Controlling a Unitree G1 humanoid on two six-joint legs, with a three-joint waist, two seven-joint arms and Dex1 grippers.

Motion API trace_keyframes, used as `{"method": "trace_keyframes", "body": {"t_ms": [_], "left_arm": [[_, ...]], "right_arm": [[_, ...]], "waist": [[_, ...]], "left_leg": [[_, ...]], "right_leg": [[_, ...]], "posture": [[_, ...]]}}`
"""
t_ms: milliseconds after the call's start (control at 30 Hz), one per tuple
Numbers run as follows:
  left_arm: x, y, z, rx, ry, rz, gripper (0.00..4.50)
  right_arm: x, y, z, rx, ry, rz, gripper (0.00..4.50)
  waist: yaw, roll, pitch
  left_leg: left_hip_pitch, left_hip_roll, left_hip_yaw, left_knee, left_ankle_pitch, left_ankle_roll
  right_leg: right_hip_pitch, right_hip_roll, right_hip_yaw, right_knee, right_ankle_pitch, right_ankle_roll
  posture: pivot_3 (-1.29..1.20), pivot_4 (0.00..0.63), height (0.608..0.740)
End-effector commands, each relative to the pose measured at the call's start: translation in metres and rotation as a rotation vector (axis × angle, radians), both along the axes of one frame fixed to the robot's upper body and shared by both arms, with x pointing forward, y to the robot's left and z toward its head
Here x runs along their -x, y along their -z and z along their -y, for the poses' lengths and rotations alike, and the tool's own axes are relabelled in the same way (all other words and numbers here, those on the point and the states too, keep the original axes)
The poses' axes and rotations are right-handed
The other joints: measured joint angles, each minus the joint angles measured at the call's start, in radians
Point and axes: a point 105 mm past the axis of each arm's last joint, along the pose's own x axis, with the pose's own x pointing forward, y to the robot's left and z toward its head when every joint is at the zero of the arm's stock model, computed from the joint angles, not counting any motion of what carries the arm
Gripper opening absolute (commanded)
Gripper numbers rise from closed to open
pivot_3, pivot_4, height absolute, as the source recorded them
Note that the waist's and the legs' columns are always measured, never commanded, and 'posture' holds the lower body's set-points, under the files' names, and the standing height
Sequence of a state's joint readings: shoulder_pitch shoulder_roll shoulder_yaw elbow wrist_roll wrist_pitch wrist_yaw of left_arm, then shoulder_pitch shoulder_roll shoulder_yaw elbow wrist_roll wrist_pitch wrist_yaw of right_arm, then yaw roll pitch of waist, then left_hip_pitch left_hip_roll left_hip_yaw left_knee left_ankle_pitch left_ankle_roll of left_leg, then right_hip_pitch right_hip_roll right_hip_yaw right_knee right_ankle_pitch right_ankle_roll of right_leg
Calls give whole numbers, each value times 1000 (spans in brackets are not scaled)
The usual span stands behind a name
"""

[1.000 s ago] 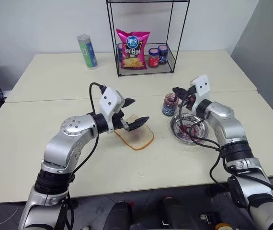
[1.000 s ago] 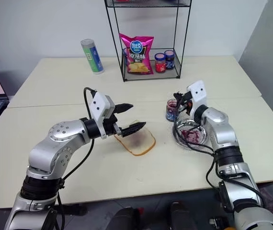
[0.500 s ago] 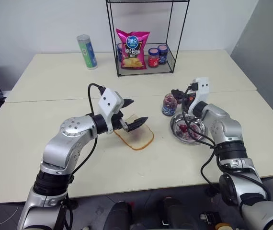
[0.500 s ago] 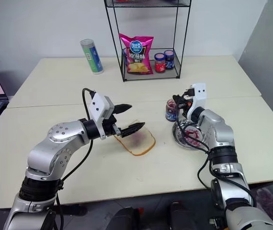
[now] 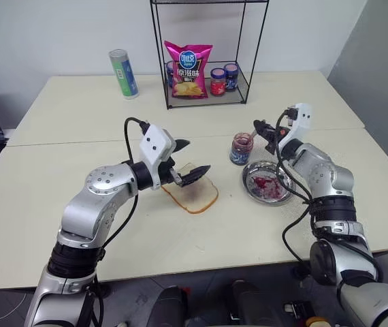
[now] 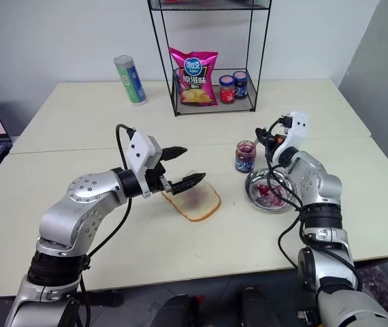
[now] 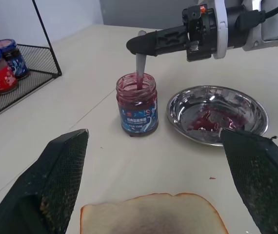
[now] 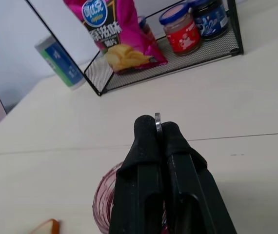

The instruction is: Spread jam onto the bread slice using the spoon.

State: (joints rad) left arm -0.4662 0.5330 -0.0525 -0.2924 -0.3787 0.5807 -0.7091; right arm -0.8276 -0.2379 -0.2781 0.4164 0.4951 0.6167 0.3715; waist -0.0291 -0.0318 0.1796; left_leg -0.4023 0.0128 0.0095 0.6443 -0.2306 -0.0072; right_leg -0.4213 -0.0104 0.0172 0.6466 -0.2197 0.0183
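Note:
The bread slice [image 5: 195,197] lies flat on the table, pale with a purplish stain in its middle. My left gripper [image 5: 192,158] hovers open well above its left side, holding nothing. The clear jar of dark red jam [image 7: 137,105] stands beyond the bread. My right gripper [image 7: 135,46] reaches level over the jar, shut on the slim handle of the spoon [image 7: 140,63]. The spoon hangs straight down with its bowl inside the jar. In the right wrist view the handle's edge shows between the closed fingers [image 8: 146,141].
A round steel dish [image 5: 246,182] smeared with jam sits right of the jar, under my right forearm. At the back stands a wire rack [image 5: 241,88] with a chips bag [image 5: 188,68] and two lidded jars. A green-blue can [image 5: 124,73] stands back left.
My right wrist has rolled and the hand has shifted slightly right, so the spoon now hangs upright in the jar. The left arm and the bread have kept still.

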Motion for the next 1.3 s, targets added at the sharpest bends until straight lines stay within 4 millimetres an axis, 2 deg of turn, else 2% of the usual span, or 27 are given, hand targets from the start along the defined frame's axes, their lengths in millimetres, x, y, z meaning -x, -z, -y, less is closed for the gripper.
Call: {"method": "trace_keyframes", "body": {"t_ms": [33, 367, 667, 967, 1100, 1300], "left_arm": [[1, -12, 2, 7, 11, 53, 4500], [1, -12, 2, 6, 10, 53, 4500], [0, -12, 1, 3, 8, 57, 4500], [0, -12, 0, 4, 5, 56, 4500], [0, -12, 0, 2, 3, 57, 4500], [0, -11, 0, 0, 2, 57, 4500]], "right_arm": [[0, -31, 4, -91, 10, 62, 28], [-1, -33, 9, -197, 31, 18, 28], [2, -29, 2, -47, 5, 59, 28], [2, -29, 0, -61, -3, 55, 28], [2, -28, 1, 17, 4, 82, 28], [4, -28, -8, 214, -22, 177, 28]], "waist": [[0, 0, 0], [0, 0, 0], [-1, 0, 0], [-1, 0, 0], [-1, 0, 0], [-1, 0, 0]], "left_leg": [[0, 0, 0, 0, 0, 0], [0, 0, 0, 0, 0, 0], [0, 0, 0, 0, 0, 0], [0, 0, 0, 0, 0, 0], [0, 0, 0, 0, 0, 0], [0, 0, 0, 0, 0, 0]], "right_leg": [[0, 0, 0, 0, 0, 0], [0, 0, 0, 0, 0, 0], [0, 0, 0, 0, -1, 1], [0, 0, 0, 0, -1, 1], [0, 0, 0, 0, -1, 1], [0, 0, 0, 0, -1, 2]], "posture": [[0, 150, 740], [0, 150, 740], [0, 150, 740], [0, 150, 740], [0, 150, 740], [0, 150, 740]]}}
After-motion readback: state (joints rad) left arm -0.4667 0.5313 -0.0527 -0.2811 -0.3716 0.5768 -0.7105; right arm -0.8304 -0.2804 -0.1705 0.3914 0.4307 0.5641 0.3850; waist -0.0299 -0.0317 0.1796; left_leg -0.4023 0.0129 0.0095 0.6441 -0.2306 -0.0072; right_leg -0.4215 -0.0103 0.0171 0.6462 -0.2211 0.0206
